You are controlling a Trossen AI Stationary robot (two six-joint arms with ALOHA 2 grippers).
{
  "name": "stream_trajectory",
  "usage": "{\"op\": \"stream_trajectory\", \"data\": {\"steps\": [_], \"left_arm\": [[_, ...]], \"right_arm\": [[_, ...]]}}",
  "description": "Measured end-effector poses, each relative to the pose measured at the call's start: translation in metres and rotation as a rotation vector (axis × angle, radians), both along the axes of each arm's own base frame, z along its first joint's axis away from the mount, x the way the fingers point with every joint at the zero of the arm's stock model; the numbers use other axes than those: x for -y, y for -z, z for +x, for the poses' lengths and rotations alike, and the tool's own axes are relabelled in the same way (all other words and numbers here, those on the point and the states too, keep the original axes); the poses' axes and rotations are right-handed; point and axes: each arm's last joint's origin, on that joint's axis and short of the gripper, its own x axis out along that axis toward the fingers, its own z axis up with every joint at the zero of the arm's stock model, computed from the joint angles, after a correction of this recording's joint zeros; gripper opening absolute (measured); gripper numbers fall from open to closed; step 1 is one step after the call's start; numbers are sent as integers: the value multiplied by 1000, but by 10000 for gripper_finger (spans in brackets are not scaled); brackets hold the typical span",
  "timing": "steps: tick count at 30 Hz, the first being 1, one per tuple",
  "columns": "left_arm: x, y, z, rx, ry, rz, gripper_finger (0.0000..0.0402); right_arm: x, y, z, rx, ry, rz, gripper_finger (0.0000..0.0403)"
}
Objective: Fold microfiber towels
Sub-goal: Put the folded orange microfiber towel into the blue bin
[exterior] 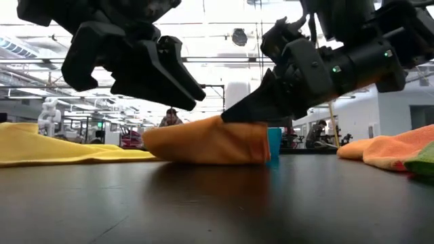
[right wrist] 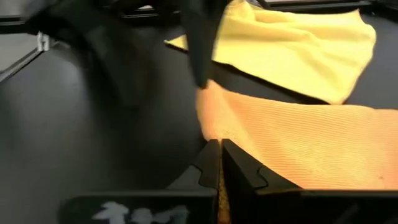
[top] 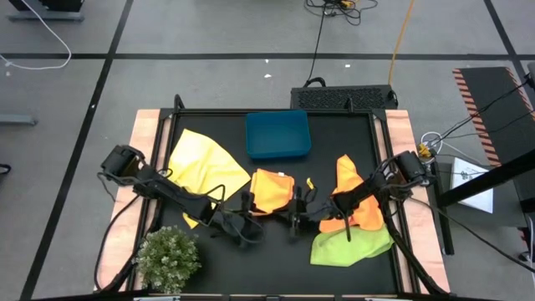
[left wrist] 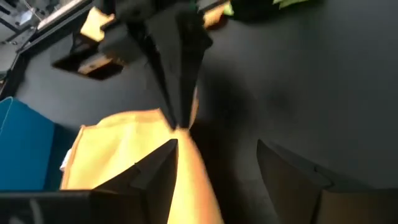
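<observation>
Looking across the bench [top: 351, 125], you see a black top with pale wooden edges, standing on a grey floor crossed by dark lines, and the low view opens behind it into a bright hall with ceiling trusses and a person far off. Your right gripper [top: 294, 224] is clenched on the near edge of the folded orange towel [top: 272, 189] at the middle of the bench; the right wrist view shows its fingers [right wrist: 239, 167] pressed together with orange cloth between them. Your left gripper [top: 247, 219] stands just beside the right one, at the same towel's edge, with its fingers [left wrist: 155, 171] spread apart and the cloth lying between them, released. Beyond the left gripper, toward its own arm's side, a yellow towel [top: 201, 163] lies spread flat. Behind the right gripper, under that arm, a second orange towel [top: 347, 180] lies crumpled, overlapping a lime green towel [top: 351, 247] nearer the front edge. Past the folded towel, away from both grippers, sits the blue bin [top: 277, 134]; you can see nothing inside it. A small green plant [top: 170, 257] stands at the front corner, beside the left arm.
</observation>
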Motion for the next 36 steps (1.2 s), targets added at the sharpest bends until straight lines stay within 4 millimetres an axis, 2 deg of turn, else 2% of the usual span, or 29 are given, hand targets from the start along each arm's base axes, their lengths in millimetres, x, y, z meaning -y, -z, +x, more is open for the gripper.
{"op": "stream_trajectory", "data": {"steps": [10,17,31,36], "left_arm": [[-9,30,7,-41,-148,82,228],[-17,26,13,15,-205,64,227],[-21,22,20,34,-102,67,227],[-25,23,21,14,-66,59,191]], "right_arm": [[7,-1,3,9,9,38,0],[6,-1,3,11,-15,49,0],[9,-2,4,18,-8,48,0],[10,-2,4,22,-4,49,0]]}}
